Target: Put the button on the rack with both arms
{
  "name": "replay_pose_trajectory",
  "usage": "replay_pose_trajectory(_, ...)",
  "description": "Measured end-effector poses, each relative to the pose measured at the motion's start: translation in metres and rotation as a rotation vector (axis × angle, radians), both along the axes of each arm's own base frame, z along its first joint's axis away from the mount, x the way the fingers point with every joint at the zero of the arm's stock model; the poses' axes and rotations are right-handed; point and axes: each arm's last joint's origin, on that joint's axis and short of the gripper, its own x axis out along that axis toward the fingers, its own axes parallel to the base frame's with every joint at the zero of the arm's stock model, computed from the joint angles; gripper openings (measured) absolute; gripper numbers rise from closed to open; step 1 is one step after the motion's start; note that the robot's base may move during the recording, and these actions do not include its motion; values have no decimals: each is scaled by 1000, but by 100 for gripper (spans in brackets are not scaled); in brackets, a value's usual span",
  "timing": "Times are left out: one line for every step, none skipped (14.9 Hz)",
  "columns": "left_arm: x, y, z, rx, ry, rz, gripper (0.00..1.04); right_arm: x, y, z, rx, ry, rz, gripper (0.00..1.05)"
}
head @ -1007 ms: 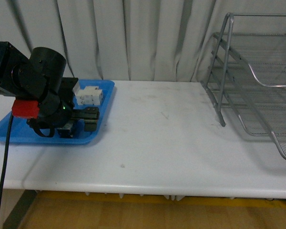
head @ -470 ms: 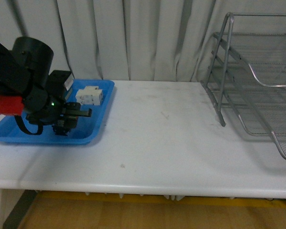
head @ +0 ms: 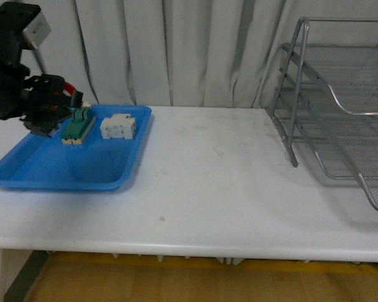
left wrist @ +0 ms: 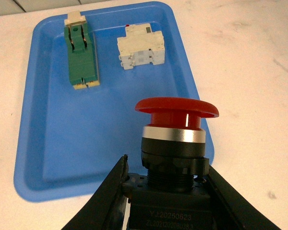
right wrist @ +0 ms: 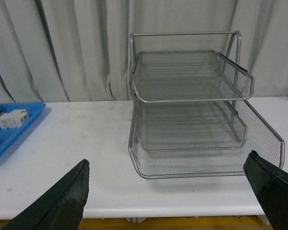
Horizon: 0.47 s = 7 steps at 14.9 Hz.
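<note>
The button [left wrist: 176, 108], red mushroom cap on a black body, is clamped between the black fingers of my left gripper [left wrist: 165, 165]. It hangs above the near edge of the blue tray [left wrist: 86, 143]. In the front view the left gripper [head: 50, 104] is raised at the far left, above the blue tray [head: 57, 167]. A bit of red shows at its tip. The silver wire rack [head: 340, 113] stands at the table's right end, far from that arm. My right gripper [right wrist: 167, 159] is open and empty, facing the rack [right wrist: 192, 110] from in front of the table. It is out of the front view.
A green-topped beige block [left wrist: 80, 57] and a white blocky component [left wrist: 140, 48] lie at the back of the blue tray. Both also show in the front view, the green block [head: 77, 126] left of the white component [head: 118, 127]. Grey curtains hang behind the white table [head: 208, 182].
My left arm has risen from low over the blue tray up and to the left, carrying the button. The green block it was covering now shows.
</note>
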Motion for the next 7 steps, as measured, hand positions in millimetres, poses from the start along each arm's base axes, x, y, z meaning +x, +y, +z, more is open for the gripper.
replay_pose_trajectory(-18,3,3,-5,-10,-1,38,0,0,0,0,0,0,98)
replay_pose_trajectory(-29,4,5,-8,-23,-3,38,0,0,0,0,0,0,98)
replay_pose_trajectory(-41,5,6,-7,-29,-2,38,0,0,0,0,0,0,98)
replay_pose_trajectory(-52,6,5,3,-30,1,38,0,0,0,0,0,0,98)
replay_pose_trajectory(-61,7,1,4,-20,0,38,0,0,0,0,0,0,98)
replay_pose_trajectory(-67,9,-3,7,-9,4,38,0,0,0,0,0,0,98)
replay_pose_trajectory(-70,11,-5,4,-3,5,38,0,0,0,0,0,0,98)
